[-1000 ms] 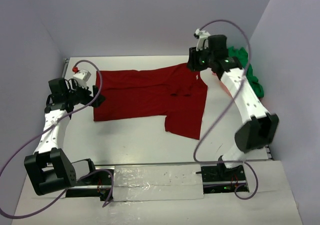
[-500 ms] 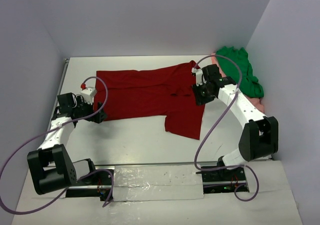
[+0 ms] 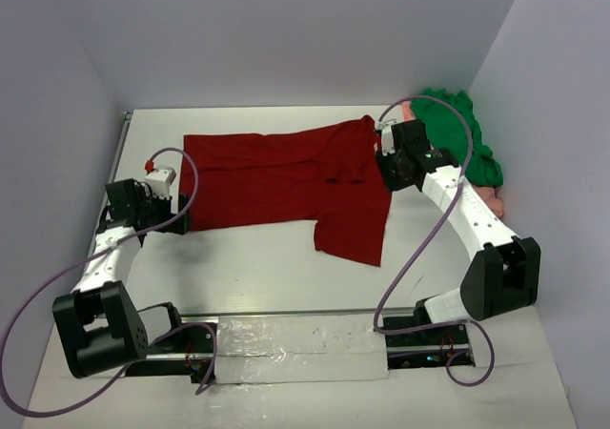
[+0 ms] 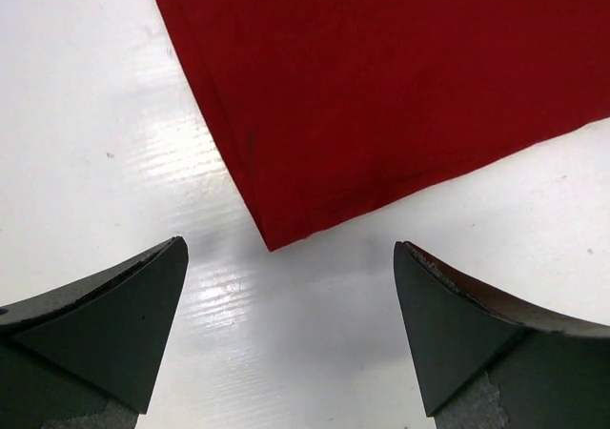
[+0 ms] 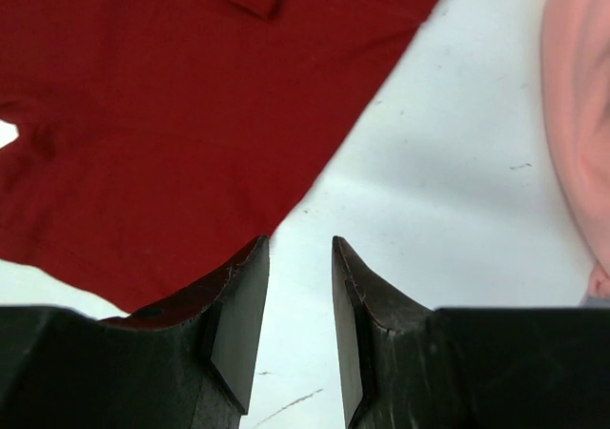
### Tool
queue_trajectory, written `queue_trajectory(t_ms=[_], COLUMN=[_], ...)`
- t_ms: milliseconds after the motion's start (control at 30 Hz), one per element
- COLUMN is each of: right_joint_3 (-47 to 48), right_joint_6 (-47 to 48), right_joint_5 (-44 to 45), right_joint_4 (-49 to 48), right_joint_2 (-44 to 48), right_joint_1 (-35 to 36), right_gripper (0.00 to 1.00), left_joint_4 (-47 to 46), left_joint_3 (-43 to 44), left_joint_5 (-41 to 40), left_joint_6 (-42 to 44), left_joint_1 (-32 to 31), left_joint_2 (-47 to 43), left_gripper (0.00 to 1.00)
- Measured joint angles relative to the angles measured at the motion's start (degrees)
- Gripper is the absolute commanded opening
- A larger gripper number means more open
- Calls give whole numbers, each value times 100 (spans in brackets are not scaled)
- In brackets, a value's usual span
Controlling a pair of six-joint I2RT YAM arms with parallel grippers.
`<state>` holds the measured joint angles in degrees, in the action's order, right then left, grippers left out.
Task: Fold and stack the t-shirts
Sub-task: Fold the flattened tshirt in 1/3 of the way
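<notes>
The dark red t-shirt (image 3: 286, 173) lies spread flat on the white table (image 3: 257, 267), one sleeve pointing toward the near side. The left wrist view shows its near-left hem corner (image 4: 276, 229) just ahead of my left gripper (image 4: 290, 245), which is wide open and low over the table. My left gripper (image 3: 183, 222) sits beside that corner. My right gripper (image 3: 385, 173) hovers at the shirt's right edge (image 5: 315, 172), its jaws narrowly open with bare table between them. The green t-shirt (image 3: 459, 133) is bunched at the back right on top of the salmon pink one (image 3: 488, 200) (image 5: 579, 114).
Grey walls close in the table on the left, back and right. The arm bases and a taped rail (image 3: 300, 338) line the near edge. Cables loop above both arms.
The right arm came down from the back to the red shirt's right edge, its jaws narrowing slightly. The left arm drew in and lowered by the shirt's near-left corner.
</notes>
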<state>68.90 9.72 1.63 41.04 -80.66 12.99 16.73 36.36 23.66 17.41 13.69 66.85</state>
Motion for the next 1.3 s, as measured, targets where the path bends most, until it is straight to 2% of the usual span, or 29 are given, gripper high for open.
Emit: queue_trajectory(t_ms=[267, 567, 967, 1300], right_joint_3=[-35, -79, -79, -79], right_joint_6=[0, 0, 0, 0], right_joint_5=[273, 387, 393, 396], right_joint_4=[-90, -129, -131, -131], right_joint_2=[-4, -4, 2, 28], right_joint_1=[0, 0, 0, 0], right_gripper=[40, 39, 39, 39], left_joint_4=[398, 651, 632, 649], left_joint_3=[212, 424, 564, 911], left_joint_5=[-26, 70, 105, 105], left_joint_6=[109, 177, 153, 129], left_joint_1=[70, 81, 105, 107], left_joint_2=[1016, 1419, 1416, 1998], left_gripper=[96, 94, 93, 91])
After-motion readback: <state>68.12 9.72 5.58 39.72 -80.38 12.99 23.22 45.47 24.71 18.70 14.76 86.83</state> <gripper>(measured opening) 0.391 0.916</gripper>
